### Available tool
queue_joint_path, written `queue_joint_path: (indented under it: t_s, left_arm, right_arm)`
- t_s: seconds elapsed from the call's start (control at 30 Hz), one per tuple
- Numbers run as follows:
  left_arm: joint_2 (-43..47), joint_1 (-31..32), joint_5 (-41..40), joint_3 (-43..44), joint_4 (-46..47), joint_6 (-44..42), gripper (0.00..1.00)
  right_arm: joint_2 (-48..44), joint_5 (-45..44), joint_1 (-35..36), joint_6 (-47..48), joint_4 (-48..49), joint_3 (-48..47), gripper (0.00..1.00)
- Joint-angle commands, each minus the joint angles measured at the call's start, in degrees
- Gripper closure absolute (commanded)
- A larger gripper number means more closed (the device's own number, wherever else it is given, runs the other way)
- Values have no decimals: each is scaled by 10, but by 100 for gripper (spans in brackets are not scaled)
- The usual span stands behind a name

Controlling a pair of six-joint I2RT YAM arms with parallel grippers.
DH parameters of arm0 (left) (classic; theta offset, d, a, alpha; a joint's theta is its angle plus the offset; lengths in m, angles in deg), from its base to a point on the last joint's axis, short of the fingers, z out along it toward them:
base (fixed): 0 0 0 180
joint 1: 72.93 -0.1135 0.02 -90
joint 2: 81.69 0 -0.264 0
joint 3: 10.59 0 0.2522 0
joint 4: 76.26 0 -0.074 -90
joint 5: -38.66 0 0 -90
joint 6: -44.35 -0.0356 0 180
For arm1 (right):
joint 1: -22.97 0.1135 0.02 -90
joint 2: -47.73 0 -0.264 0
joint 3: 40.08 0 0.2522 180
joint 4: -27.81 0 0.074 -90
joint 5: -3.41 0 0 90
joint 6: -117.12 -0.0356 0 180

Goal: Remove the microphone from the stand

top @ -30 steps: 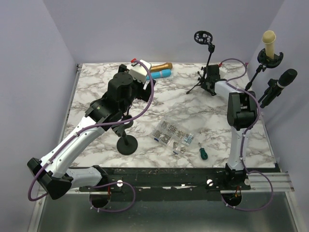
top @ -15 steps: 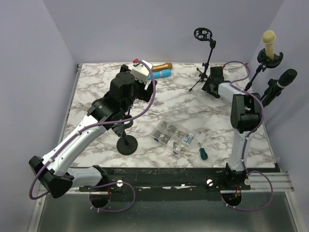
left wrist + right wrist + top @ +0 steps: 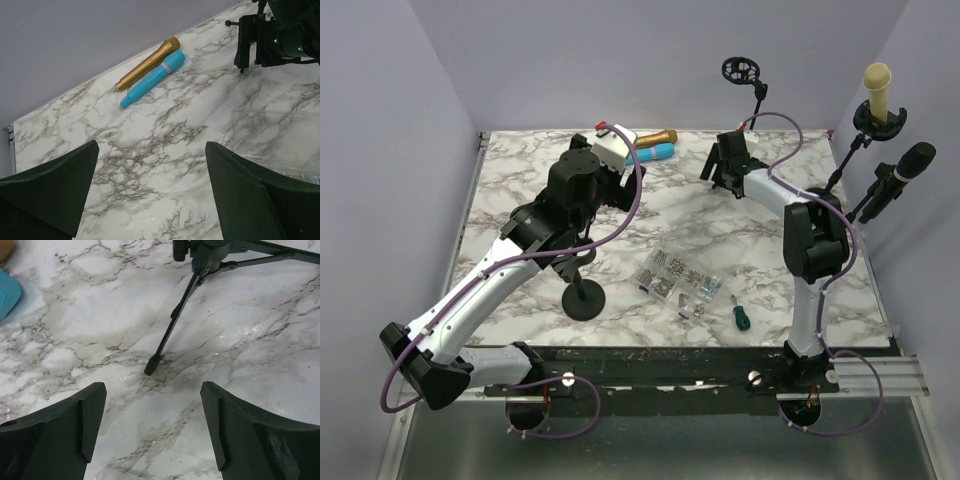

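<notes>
Starting at the near side, the left gripper (image 3: 150,150) is seen with its jaws wide apart and nothing between them, pointed over the marble table (image 3: 505,170). Further back, the right gripper (image 3: 152,387) has been slid leftward along the foot of the empty tripod stand (image 3: 739,72). Its jaws have been spread from half closed to wide, with nothing gripped; just a tripod leg (image 3: 172,324) is seen ahead. So that stand doesn't look done with yet. A blue microphone (image 3: 655,153) and a gold microphone (image 3: 653,138) are already laid flat at the far edge. Still to be pulled: the black microphone (image 3: 910,162), at roughly 3 o'clock from the right gripper, and the cream microphone (image 3: 877,88) at 2 o'clock, both on stands, well apart from it.
</notes>
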Motion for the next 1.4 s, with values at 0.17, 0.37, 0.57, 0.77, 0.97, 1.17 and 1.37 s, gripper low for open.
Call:
queue_joint_path:
  t_s: [0.17,0.37,0.57,0.77,0.97,1.17,1.37]
  left_arm:
    - [6,3,8,10,4,2,9]
    - [5,3,10,11,2,3,9]
    - [5,2,2,9,5,-2,9]
    - [-2,2,8,9,6,3,9]
    - [-11,2,20,14,0,9,9]
    - [-11,2,23,15,-1,12,9]
    - [-13,2,37,16,-4,22,9]
  right_arm:
    - [64,-47,-14,-54,7,-49,24]
    - [118,-56,-14,-62,7,-103,31]
    - [140,-63,-14,-29,-14,-109,40]
    - [158,-36,-17,52,-41,-110,73]
    - [124,30,-28,104,-14,-52,96]
    - [98,81,-35,164,-34,-17,99]
    - [49,154,-73,213,-11,50,99]
